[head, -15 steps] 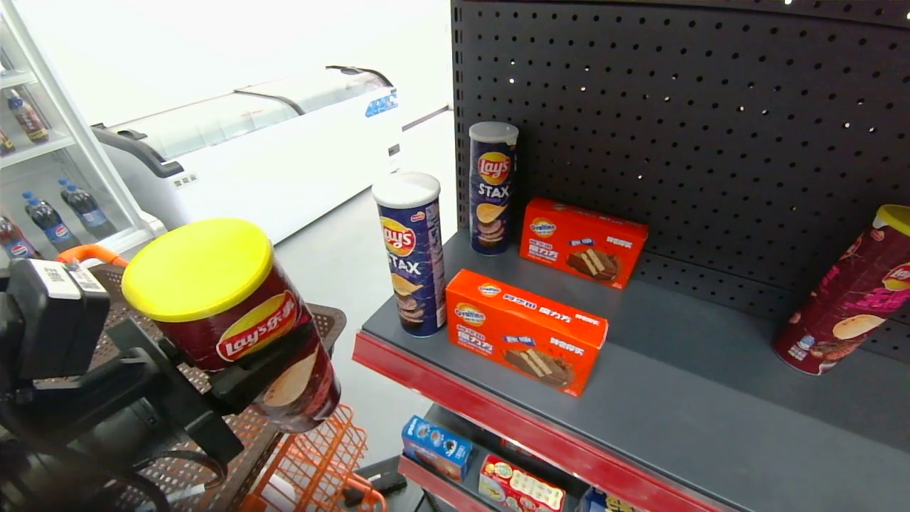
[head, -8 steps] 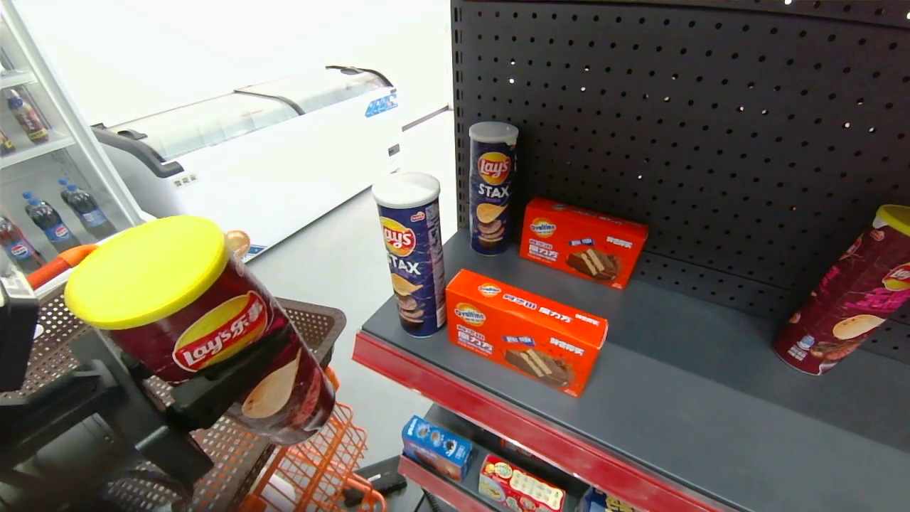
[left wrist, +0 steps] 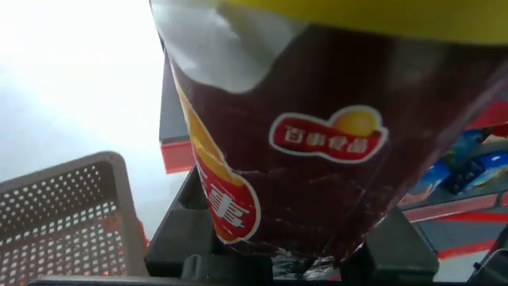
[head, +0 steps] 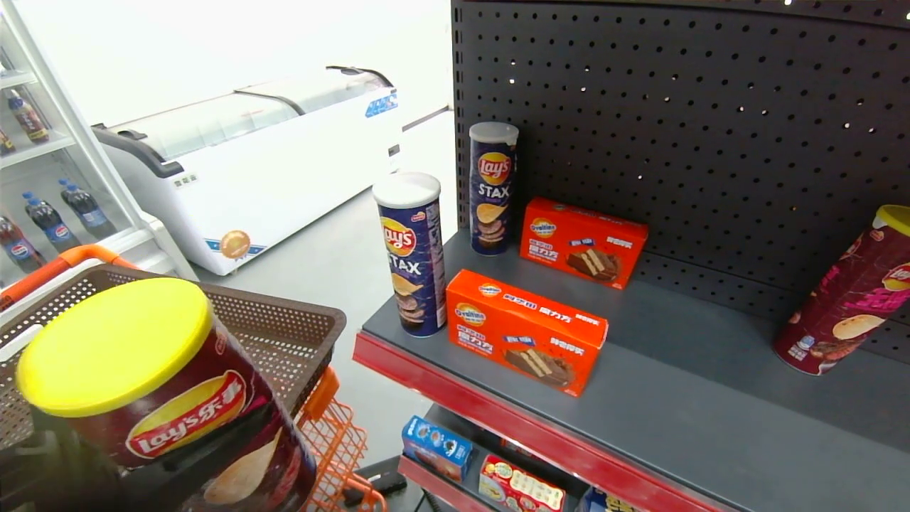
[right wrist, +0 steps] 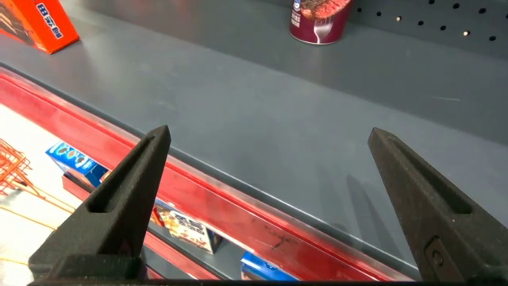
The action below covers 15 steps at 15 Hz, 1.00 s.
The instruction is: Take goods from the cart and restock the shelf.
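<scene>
Maroon with a yellow lid, the chip can (head: 167,419) sits low at the near left of the head view, over the brown cart basket (head: 284,331). A dark finger band crosses its lower body. To the right runs the shelf (head: 675,405) with its red front strip (head: 498,419). The left end is crowded: the near blue can (head: 412,256) stands at the front edge and the far blue can (head: 493,188) by the pegboard (head: 711,128). Just beside them lie the near orange box (head: 526,331) and the far orange box (head: 581,242). Well to the right a second maroon can (head: 846,299) stands near the pegboard, with grey board showing between it and the boxes. Behind the cart are a white chest freezer (head: 263,163) and a drinks cooler (head: 43,213).

Over to the left wrist view, which shows the grip itself. The left gripper (left wrist: 294,246) is clamped on the chip can (left wrist: 317,135), with black fingers (left wrist: 186,234) pressing either side, and the basket mesh (left wrist: 55,214) lies beyond.

On the right wrist view, the right gripper (right wrist: 270,206) hangs over the shelf's grey board (right wrist: 262,103). Its fingers (right wrist: 119,206) are wide apart, holding nothing. The second maroon can's base (right wrist: 317,20) shows planted on the board, and snack packs (right wrist: 182,226) sit on the level under the red strip.

Compared with a second ago, the chip can has sunk down and to the left in the head view, and the arm that showed beneath it has all but slid out. The shelf goods have not budged.
</scene>
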Tool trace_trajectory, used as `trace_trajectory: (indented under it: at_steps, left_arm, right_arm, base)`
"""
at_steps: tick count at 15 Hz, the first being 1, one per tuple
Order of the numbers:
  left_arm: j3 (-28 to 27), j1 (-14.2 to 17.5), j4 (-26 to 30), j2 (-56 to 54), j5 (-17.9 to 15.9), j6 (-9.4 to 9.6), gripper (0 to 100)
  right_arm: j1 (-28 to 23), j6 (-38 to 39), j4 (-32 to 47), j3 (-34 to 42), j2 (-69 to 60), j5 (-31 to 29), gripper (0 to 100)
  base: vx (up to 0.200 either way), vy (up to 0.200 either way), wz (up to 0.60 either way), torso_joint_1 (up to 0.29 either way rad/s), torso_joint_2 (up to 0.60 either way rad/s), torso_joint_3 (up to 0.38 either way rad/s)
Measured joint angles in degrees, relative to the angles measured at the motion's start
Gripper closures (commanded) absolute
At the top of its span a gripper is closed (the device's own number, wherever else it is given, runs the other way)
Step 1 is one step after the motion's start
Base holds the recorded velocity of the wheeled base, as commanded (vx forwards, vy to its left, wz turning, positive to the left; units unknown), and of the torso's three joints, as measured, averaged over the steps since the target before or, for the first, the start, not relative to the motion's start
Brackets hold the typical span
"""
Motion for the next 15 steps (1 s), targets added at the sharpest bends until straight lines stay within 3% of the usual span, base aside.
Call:
trace_trajectory:
  at_steps: [3, 9, 15]
  left_arm:
    - [-1.5, -1.6, 0.6, -2.0, -0.7, -0.04, 100]
    - [-2.6, -2.3, 0.7, -1.8, -8.4, -0.15, 100]
    - [-4.4, -2.3, 0.4, 1.7, -11.7, -0.09, 100]
  right_arm:
    - [0.0, 0.0, 0.0, 0.0, 0.0, 0.0, 0]
    - [0.0, 0.0, 0.0, 0.0, 0.0, 0.0, 0]
    - [0.0, 0.0, 0.0, 0.0, 0.0, 0.1, 0]
  base:
    - [0.0, 0.0, 0.0, 0.0, 0.0, 0.0]
    - [0.0, 0.0, 0.0, 0.0, 0.0, 0.0]
    - [0.0, 0.0, 0.0, 0.0, 0.0, 0.0]
